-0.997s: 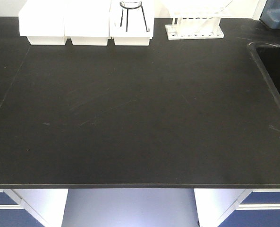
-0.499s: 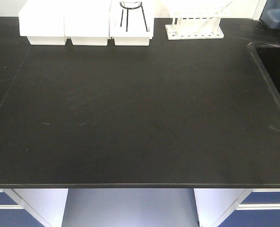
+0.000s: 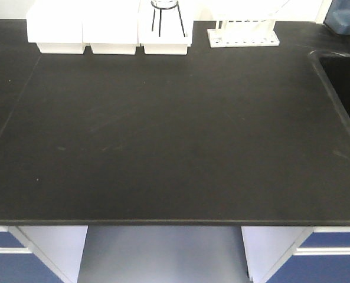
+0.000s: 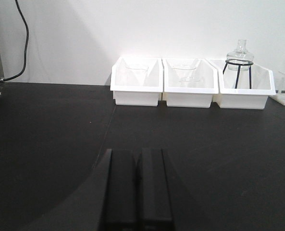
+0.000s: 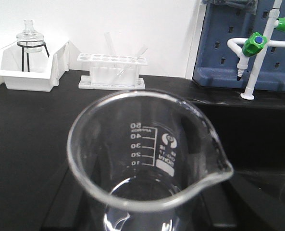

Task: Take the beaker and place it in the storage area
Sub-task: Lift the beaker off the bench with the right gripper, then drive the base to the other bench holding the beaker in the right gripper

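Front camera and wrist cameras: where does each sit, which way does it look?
Front: high up, looking down on the benchtop; no robot shows.
Left wrist: low, facing the white bins; shut left hand below.
Right wrist: behind the beaker in the right hand, facing the test-tube rack.
All share the flask on its wire stand.

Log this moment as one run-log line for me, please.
left tool: shut, empty | right tool: holds beaker upright | bench: beaker not yet set down

The beaker (image 5: 152, 150) bears white graduations 50, 40, 30, 20, 10.
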Robot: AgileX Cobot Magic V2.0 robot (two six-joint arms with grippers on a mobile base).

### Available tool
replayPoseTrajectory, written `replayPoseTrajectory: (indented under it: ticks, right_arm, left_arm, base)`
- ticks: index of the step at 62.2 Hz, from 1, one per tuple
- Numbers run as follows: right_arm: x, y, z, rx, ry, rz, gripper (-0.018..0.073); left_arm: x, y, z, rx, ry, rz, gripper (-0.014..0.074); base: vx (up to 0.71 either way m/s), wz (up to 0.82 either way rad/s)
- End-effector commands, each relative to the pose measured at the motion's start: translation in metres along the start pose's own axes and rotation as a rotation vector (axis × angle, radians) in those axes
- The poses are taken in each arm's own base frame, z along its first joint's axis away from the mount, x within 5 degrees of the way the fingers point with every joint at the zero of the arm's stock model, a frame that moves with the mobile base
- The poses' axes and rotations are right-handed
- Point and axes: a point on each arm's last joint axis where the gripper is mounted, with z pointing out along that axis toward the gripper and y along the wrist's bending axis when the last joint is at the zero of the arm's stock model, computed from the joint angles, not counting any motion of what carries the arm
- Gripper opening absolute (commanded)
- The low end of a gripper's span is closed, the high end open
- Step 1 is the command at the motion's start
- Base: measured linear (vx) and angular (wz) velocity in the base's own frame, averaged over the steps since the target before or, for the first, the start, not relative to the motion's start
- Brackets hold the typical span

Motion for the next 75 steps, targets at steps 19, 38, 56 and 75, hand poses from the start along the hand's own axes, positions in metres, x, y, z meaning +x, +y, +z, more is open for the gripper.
replayPoseTrajectory:
  ticks: [19, 38, 56, 75]
  right_arm:
    - [-0.0154, -0.0004, -0.0023, 0.001, -0.098, -0.008, -0.0004]
    - [-0.0154, -0.0004, -0.0023, 0.001, -0.098, -0.008, -0.0004]
    - [-0.0154, -0.0004, -0.0023, 0.001, -0.098, -0.008, -0.0004]
    - [-0.0154, -0.0004, -0.0023, 0.001, -0.098, -0.008, -0.0004]
  left_arm:
    - [-0.0011, -0.0016, -0.0006, 0.028, -0.078, -0.011, -0.0008]
    - [-0.0011, -0.0016, -0.0006, 0.028, -0.078, -0.011, -0.0008]
    - [-0.0011, -0.0016, -0.0006, 0.028, -0.078, -0.011, -0.0008]
    - [-0.0011, -0.0016, -0.0006, 0.028, -0.078, -0.011, -0.0008]
  base:
    - [-0.20, -0.01]
    - [-0.31, -0.09]
    - [-0.37, -0.23]
    - [-0.38, -0.27]
